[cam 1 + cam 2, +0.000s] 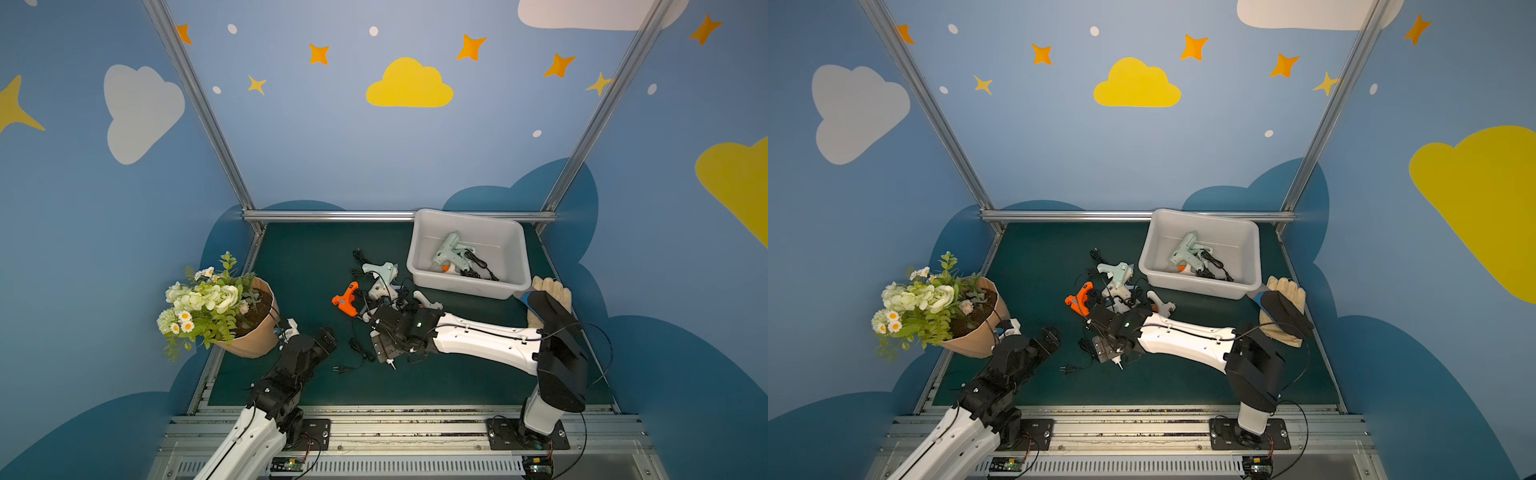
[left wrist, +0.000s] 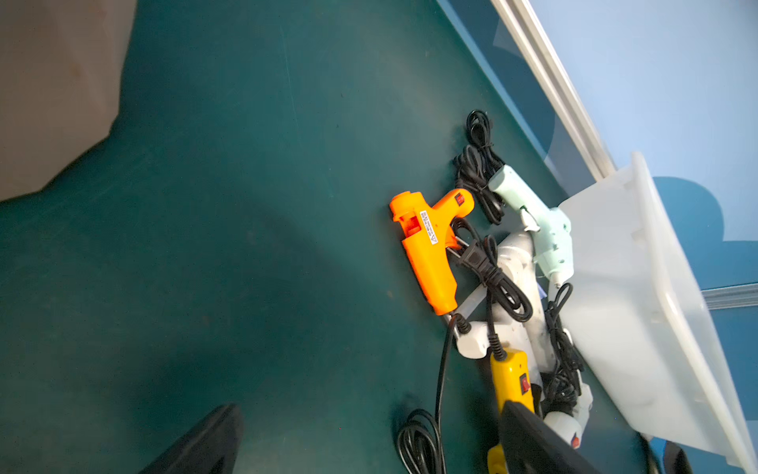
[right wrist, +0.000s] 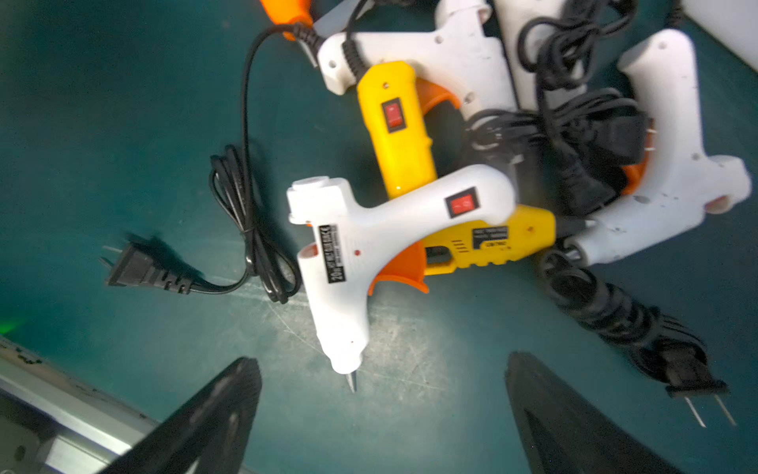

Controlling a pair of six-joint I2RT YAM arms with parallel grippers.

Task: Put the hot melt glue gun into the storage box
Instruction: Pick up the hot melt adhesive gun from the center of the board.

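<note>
- Right gripper (image 3: 383, 365): jaws wide apart, empty, poised just beside the nozzle of the white glue gun (image 3: 361, 246).
- Left gripper (image 2: 371, 410): jaws wide apart, empty.
- The white gun lies on a yellow glue gun (image 3: 400, 135) on the mat, outside the storage box (image 1: 511, 286).
- Judged light, rigid and smooth; grip across the barrel. Tangled cords (image 3: 574, 135) may drag.

High top views look down; close wrist views seemingly share the yellow glue gun (image 3: 404, 164).
</note>
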